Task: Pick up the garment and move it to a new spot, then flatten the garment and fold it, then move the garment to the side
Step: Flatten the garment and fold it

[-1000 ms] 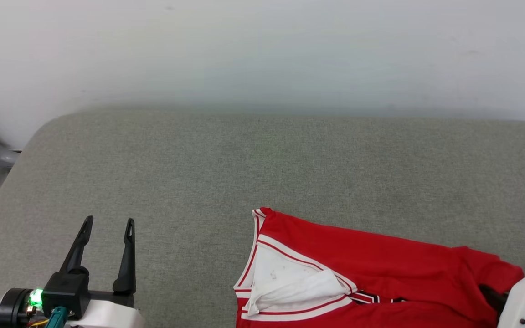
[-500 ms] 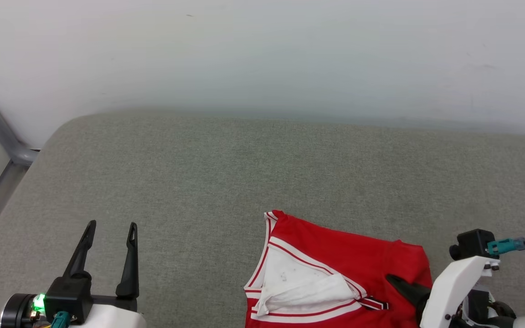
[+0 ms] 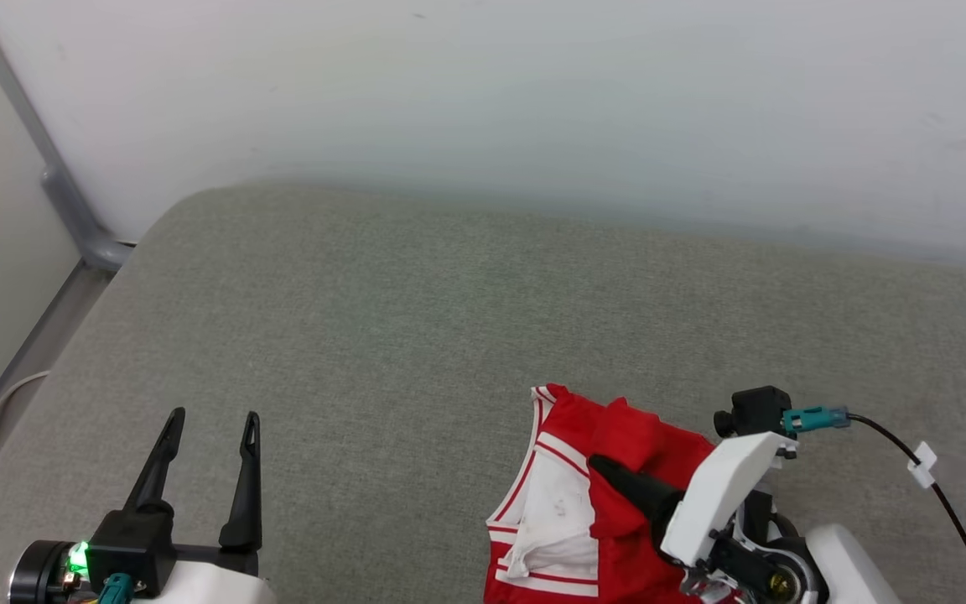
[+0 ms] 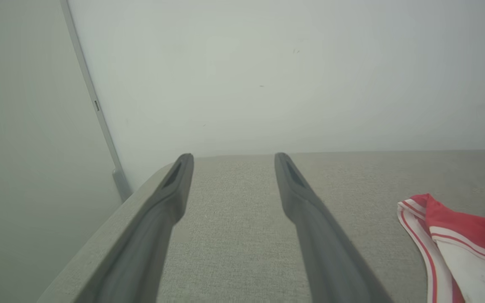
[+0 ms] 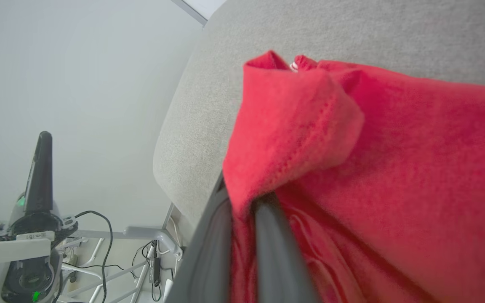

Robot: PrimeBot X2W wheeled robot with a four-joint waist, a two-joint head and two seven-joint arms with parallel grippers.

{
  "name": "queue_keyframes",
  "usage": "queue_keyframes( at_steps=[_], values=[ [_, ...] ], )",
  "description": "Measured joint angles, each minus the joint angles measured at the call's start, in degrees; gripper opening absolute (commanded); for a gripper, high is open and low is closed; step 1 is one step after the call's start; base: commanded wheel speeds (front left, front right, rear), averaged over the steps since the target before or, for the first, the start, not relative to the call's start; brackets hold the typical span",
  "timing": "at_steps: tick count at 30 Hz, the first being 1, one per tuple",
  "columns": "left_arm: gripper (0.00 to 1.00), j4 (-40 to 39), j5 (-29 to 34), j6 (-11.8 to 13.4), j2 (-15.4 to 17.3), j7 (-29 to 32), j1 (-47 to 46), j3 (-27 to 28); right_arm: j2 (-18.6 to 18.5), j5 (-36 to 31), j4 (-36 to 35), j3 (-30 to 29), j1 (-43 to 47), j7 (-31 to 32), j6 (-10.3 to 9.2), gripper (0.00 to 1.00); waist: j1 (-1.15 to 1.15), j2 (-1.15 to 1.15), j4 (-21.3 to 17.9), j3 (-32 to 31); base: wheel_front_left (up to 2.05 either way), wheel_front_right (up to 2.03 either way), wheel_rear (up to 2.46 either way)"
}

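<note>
The garment point(image 3: 642, 440) is a red shirt with a white, red-striped collar, lying bunched at the front right of the grey padded surface point(image 3: 416, 319). My right gripper point(image 3: 599, 463) is shut on a red edge of the garment and holds that fold over the rest of the cloth. In the right wrist view the red garment point(image 5: 394, 147) drapes over the right gripper point(image 5: 242, 200), hiding the tips of its dark fingers. My left gripper point(image 3: 215, 415) stands open and holds nothing at the front left, well apart from the shirt. The left wrist view has the left gripper point(image 4: 232, 156) open over bare fabric and the garment point(image 4: 465, 223) at the right edge.
A pale wall point(image 3: 483, 84) rises behind the padded surface. A grey metal post point(image 3: 64, 201) runs down the far left beside the surface's rounded corner. A black cable point(image 3: 944, 495) trails from my right wrist. Bare grey fabric spreads across the middle and back.
The head camera has swung, shifting the scene rightward. My right gripper has travelled left with the red edge, doubling the shirt over itself into a narrower heap. The left gripper has moved slightly left.
</note>
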Motion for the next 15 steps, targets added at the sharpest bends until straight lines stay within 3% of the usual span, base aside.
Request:
queue_keyframes(
  at_steps=[8,9,10,15],
  values=[
    [1.00,0.55,0.07,-0.48,-0.24,0.00,-0.56,-0.41,0.01,0.70,16.95,3.22,-8.48,-10.40,0.00,0.00,0.00,0.00,2.41,1.52,0.00,0.00,0.00],
    [1.00,0.63,0.07,-0.48,-0.30,0.00,-0.72,-0.44,0.01,0.69,18.96,3.72,-9.56,-11.43,0.00,0.26,0.00,0.00,2.66,1.77,0.00,0.00,0.00],
    [1.00,0.71,0.07,-0.51,-0.33,0.00,-0.93,-0.47,-0.02,0.69,20.68,4.48,-10.59,-12.39,0.00,0.99,0.01,0.00,2.90,2.00,0.00,0.00,0.00],
    [1.00,1.00,0.32,-0.82,-0.37,0.00,-1.19,-0.36,0.03,3.41,24.87,10.56,-13.86,-15.02,0.00,1.00,0.01,0.00,3.41,2.59,0.00,0.00,0.00]
  ],
)
